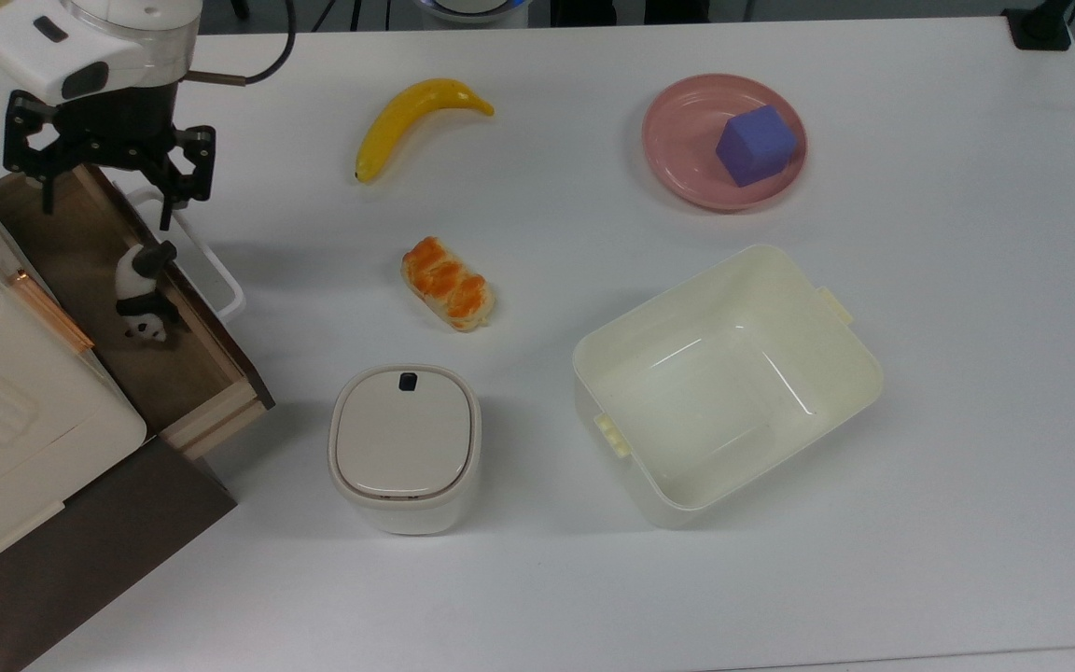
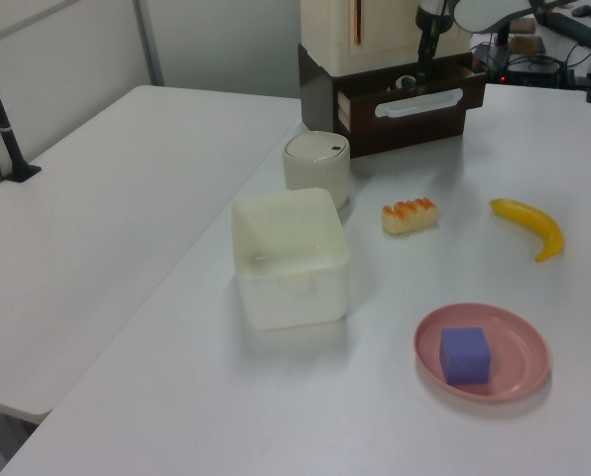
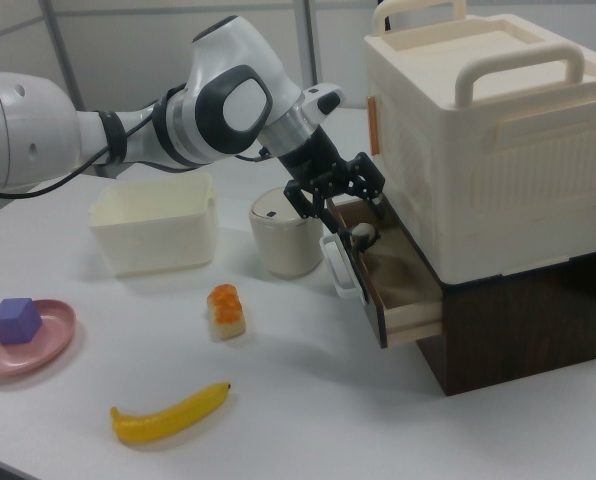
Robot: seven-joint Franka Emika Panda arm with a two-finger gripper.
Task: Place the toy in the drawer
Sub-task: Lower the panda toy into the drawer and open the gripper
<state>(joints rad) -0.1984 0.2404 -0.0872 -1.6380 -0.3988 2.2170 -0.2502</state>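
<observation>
Toy [image 1: 143, 294] lies in drawer [image 1: 190, 403] — gripper [image 1: 106, 191] spread above, apart.

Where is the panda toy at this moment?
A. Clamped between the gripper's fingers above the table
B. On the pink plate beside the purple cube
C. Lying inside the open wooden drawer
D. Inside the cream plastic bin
C. The panda toy lies on the brown bottom of the open drawer, while the gripper hangs open above the drawer's far end, apart from the toy.
</observation>
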